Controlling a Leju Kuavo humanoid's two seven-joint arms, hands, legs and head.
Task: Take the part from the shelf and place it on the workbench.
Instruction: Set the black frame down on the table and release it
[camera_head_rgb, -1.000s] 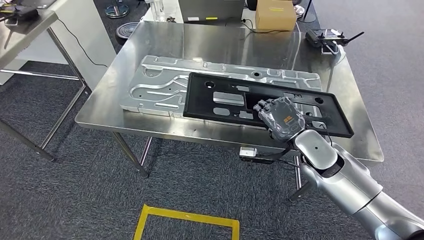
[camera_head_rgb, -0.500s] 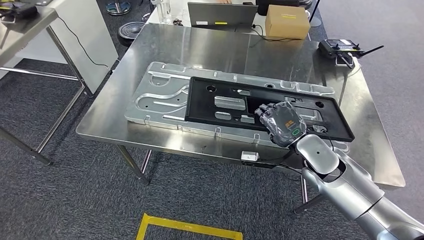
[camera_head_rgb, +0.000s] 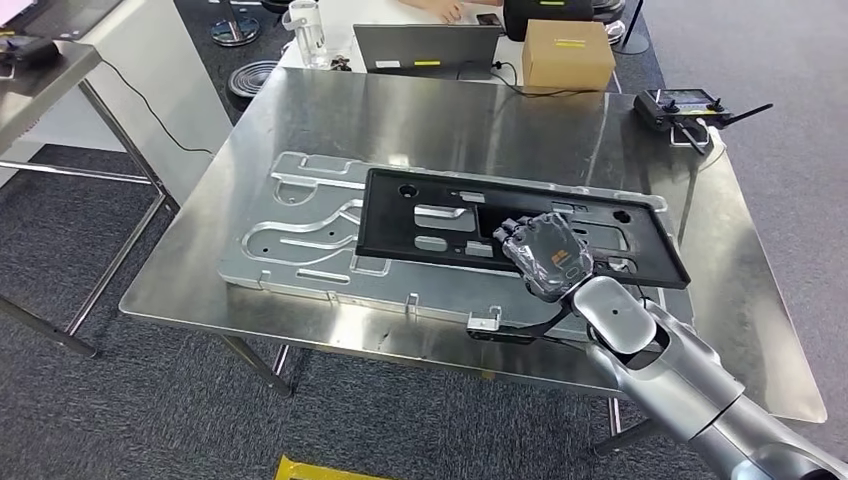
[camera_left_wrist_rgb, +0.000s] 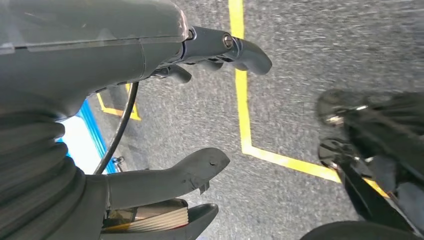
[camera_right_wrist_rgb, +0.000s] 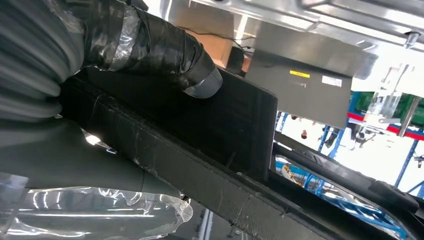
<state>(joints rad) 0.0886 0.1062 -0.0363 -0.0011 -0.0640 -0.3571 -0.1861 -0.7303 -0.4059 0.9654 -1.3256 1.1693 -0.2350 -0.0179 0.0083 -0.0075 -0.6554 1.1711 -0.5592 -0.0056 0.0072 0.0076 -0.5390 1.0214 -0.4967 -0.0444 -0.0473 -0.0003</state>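
Observation:
The part (camera_head_rgb: 440, 215) is a long flat black panel with cut-outs. It lies low over a silver pressed metal plate (camera_head_rgb: 300, 240) on the steel workbench (camera_head_rgb: 450, 110); whether it touches the plate I cannot tell. My right hand (camera_head_rgb: 545, 255) grips the panel's near edge toward its right end. In the right wrist view the taped thumb (camera_right_wrist_rgb: 165, 50) presses on the black panel (camera_right_wrist_rgb: 235, 125). My left hand (camera_left_wrist_rgb: 150, 45) hangs over the grey floor, fingers apart and holding nothing.
At the bench's far edge stand a laptop (camera_head_rgb: 425, 48), a cardboard box (camera_head_rgb: 567, 55) and a clear jug (camera_head_rgb: 308, 28). A remote controller (camera_head_rgb: 685, 105) sits at the far right corner. Another table (camera_head_rgb: 40, 80) stands to the left. A person's hand (camera_head_rgb: 440, 8) shows behind the laptop.
The camera has moved closer to the bench. My right hand has carried the black panel farther in over the silver plate, away from the bench's near right edge.

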